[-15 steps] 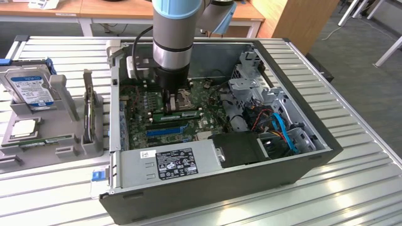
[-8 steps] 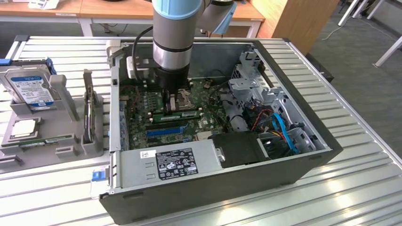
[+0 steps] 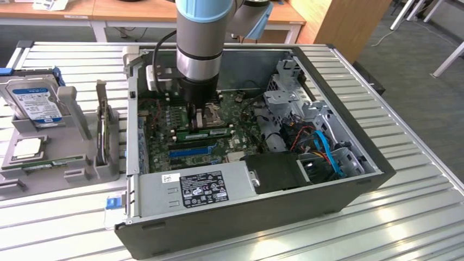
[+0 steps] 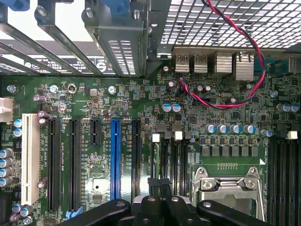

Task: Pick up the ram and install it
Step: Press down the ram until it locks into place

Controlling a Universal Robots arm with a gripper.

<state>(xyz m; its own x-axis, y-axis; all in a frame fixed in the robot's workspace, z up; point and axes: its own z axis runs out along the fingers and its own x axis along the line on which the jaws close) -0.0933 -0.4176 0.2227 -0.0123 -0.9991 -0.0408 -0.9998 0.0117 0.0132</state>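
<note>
Exterior view: computer case (image 3: pixel 348 185) lies open on the slatted surface (image 3: pixel 406 228), and the arm (image 3: pixel 199 43) reaches straight down into it over the motherboard (image 3: pixel 217 141). The ram (image 3: pixel 206 132), a thin green stick, lies along the slots just beside the processor socket (image 3: pixel 210 111), right under the arm's tip. The grey holder (image 3: pixel 73 174) sits beside the case at the exterior view's left, carrying the hard drive (image 3: pixel 36 103) and the processor chip (image 3: pixel 27 148). There's a thin greenish strip in the holder too, can't tell what it is. Wrist view: fingers (image 4: pixel 153 184) are pressed together with no gap. Can't tell if they're pinching anything; they block the spot directly below them. They hang over the narrow black memory slots (image 4: pixel 171 155), between the blue slot (image 4: pixel 115 160) and the socket's metal frame (image 4: pixel 230 186). My read: the pick looks done and the stick is in the case at the right slots. Can't confirm from here whether it's fully seated and latched.
</note>
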